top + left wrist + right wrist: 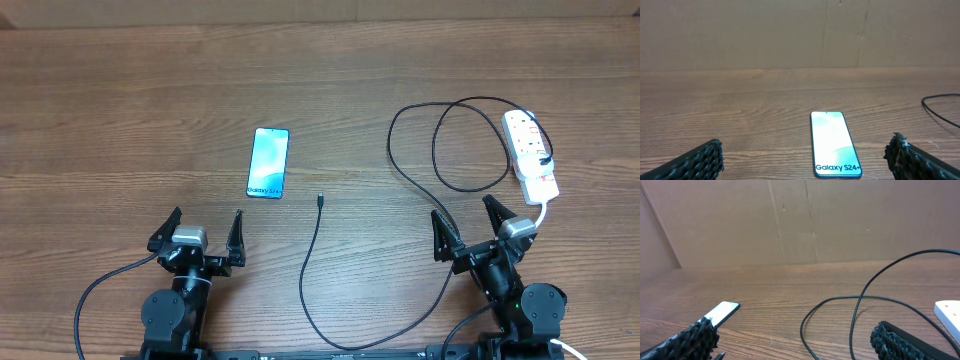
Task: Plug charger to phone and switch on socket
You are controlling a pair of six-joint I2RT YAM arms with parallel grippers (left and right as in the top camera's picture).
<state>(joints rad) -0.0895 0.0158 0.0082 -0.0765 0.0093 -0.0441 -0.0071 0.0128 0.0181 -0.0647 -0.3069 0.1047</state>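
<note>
The phone (268, 162) lies flat mid-table, its cyan screen lit; the left wrist view has the phone (834, 143) straight ahead. The charger (316, 262) is a thin black cable looping from the socket (531, 155) at the right down to the front edge, ending in a small connector (320, 201) right of the phone. The socket is a white strip with a black plug in it. My left gripper (207, 229) stands open near the front, below the phone. My right gripper (467, 222) stands open below the socket, the charger (855, 317) loop lying between its fingers' line of sight. Neither holds anything.
A brown cardboard wall (790, 35) closes the far side of the wooden table (120, 120). The socket's white lead (541, 212) runs down toward the right arm. Thick black arm cables (100, 290) curl at the front left.
</note>
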